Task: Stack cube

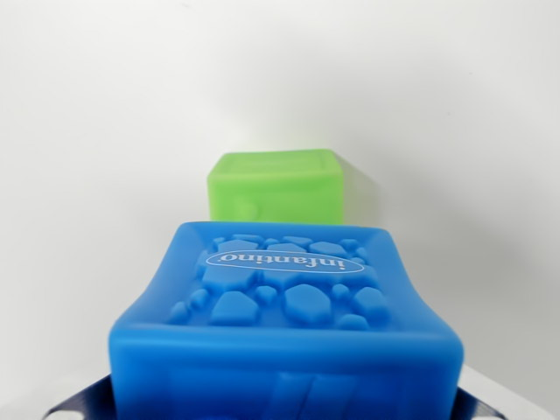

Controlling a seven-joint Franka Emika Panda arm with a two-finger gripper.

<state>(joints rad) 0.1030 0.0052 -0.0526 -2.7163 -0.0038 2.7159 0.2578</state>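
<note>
Wrist view. A blue cube (289, 337) fills the near lower half of the picture. Its upper face carries raised pebble shapes and an oval with raised lettering. Its sides bow inward, which suggests a soft, squeezable material. At the bottom corners, on the left and on the right, metal parts of the fingers (284, 404) flank the blue cube. The fingers appear to be pinching the blue cube from both sides; the contact faces themselves are hidden behind it.

A green cube (276, 185) lies farther away, past the far edge of the blue cube and slightly left of its centre line. It rests on the white table (96, 131). Its top face is visible and nothing stands on it. The two cubes are apart.

Step in hand, as judged: carry the blue cube over the green cube and set it down on top.

- Keep the pinch firm but not heavy. A soft cube deforms under load and may spring sideways on release.
- Move toward the far side until the blue cube stands centred over the green top face. Correct slightly to the left.
- Align the edges of both cubes before descent. The green cube looks turned a little, so rotate to match if possible.
- Lower vertically. Do not drag across the green cube, as it may slide on the smooth table.
- Spread the fingers only when the blue cube rests flat.
</note>
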